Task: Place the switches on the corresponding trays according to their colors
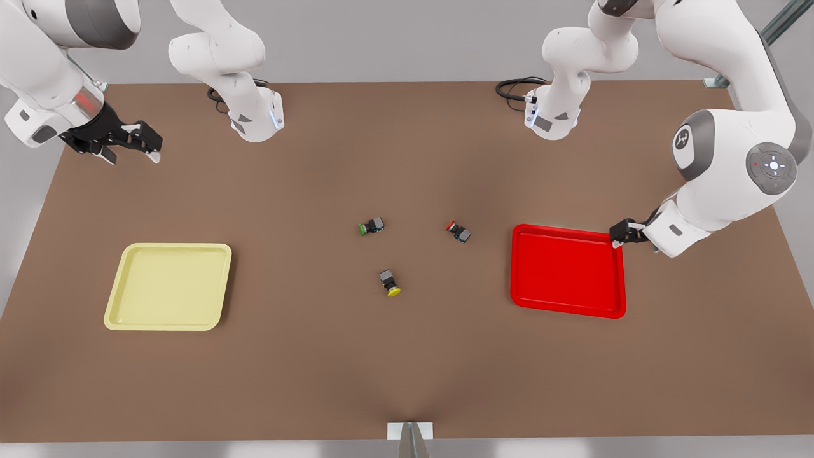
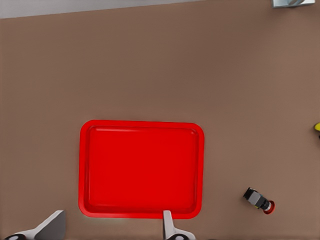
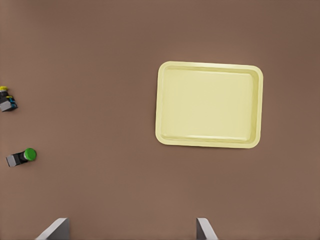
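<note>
White arms flank the table: left gripper (image 1: 618,236) spread over the red tray's (image 1: 568,271) far-right corner; right gripper (image 1: 130,141) spread, far-left, well apart from the switches (image 1: 388,282).

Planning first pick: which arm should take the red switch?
Left. Its end effector hangs open at the red tray, and the red switch lies on the table beside that tray. The right end effector, also open, waits far off beyond the yellow tray.
</note>
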Available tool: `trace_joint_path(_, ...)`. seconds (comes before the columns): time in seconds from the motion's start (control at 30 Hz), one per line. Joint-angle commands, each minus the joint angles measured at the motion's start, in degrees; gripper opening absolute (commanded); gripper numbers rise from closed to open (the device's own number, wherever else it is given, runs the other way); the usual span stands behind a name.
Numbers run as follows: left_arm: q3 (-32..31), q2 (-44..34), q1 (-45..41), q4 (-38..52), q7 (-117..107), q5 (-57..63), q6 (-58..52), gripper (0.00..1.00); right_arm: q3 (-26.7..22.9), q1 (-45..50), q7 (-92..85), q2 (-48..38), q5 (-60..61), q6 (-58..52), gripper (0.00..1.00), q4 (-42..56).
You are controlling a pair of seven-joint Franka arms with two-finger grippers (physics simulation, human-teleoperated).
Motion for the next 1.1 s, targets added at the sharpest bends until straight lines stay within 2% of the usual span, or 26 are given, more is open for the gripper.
trace_joint_path(0.0, -0.06, 0.08, -0.02, 0.0, 0.0, 0.19, 0.0, 1.0, 0.0, 0.0, 0.0, 0.0, 0.0, -0.01, 1.0, 0.0)
trace_joint_path(0.17, -0.5, 2.18, -0.11, -1.14, -0.87, -0.42, -0.88, 1.0, 0.35, 0.44, -0.09, 0.44, 0.26, -0.1, 1.0, 0.35)
trace_joint_path(0.2, -2.17, 1.83, -0.46, -3.68, -6.76, -0.78, 0.26, 1.0, 0.62, 1.58, -0.09, 1.84, 0.44, -0.01, 1.0, 0.7)
trace_joint_path(0.27, -5.6, 2.27, -0.55, -7.29, -19.59, -1.13, 3.69, 1.0, 2.2, 5.01, 0.97, 8.78, 0.53, 0.43, 1.0, 4.83)
trace_joint_path(0.3, -7.18, 2.36, -0.55, -9.58, -26.62, -1.13, 6.85, 1.0, 3.07, 5.1, 1.05, 13.17, 4.39, 0.34, 1.0, 7.47)
trace_joint_path(0.4, -9.2, 4.12, -2.57, -14.06, -43.76, -1.13, 14.58, 1.0, 10.28, 5.1, 1.32, 26.62, 5.1, 1.22, 1.0, 17.93)
trace_joint_path(0.43, -9.29, 4.12, -3.71, -16.78, -48.42, -1.22, 18.62, 1.0, 12.21, 5.36, 1.49, 29.35, 4.66, 6.4, 1.0, 18.37)
trace_joint_path(0.5, -10.79, 3.59, -4.15, -23.2, -55.71, -1.22, 24.69, 1.0, 13.01, 8.25, 7.56, 33.12, 4.66, 7.2, 1.0, 18.98)
trace_joint_path(0.57, -12.72, 3.59, -4.15, -27.51, -62.66, -1.13, 29.44, 1.0, 12.92, 14.76, 14.05, 41.91, 3.25, 8.86, 1.0, 28.56)
trace_joint_path(0.6, -13.16, 3.5, -4.24, -29.44, -62.93, -1.22, 30.85, 1.0, 12.83, 17.05, 15.64, 44.47, 2.82, 12.11, 1.0, 29.53)
trace_joint_path(0.67, -14.48, 3.94, -4.77, -30.76, -68.29, -1.13, 32.34, 1.0, 12.92, 21.0, 21.97, 48.68, 1.32, 17.74, 1.0, 29.53)
trace_joint_path(0.83, -15.01, 3.59, -8.81, -35.33, -73.92, -1.22, 36.91, 1.0, 13.36, 22.67, 28.47, 53.96, 2.37, 26.62, 1.0, 27.77)
trace_joint_path(0.9, -15.01, 3.94, -10.48, -35.77, -74.53, -1.22, 37.18, 1.0, 15.12, 22.76, 31.9, 56.51, 2.2, 28.82, 1.0, 27.86)
trace_joint_path(1.07, -16.68, 5.26, -12.67, -37.88, -78.13, -1.3, 41.31, 1.0, 15.21, 24.7, 31.03, 59.94, 1.85, 30.84, 1.0, 27.86)
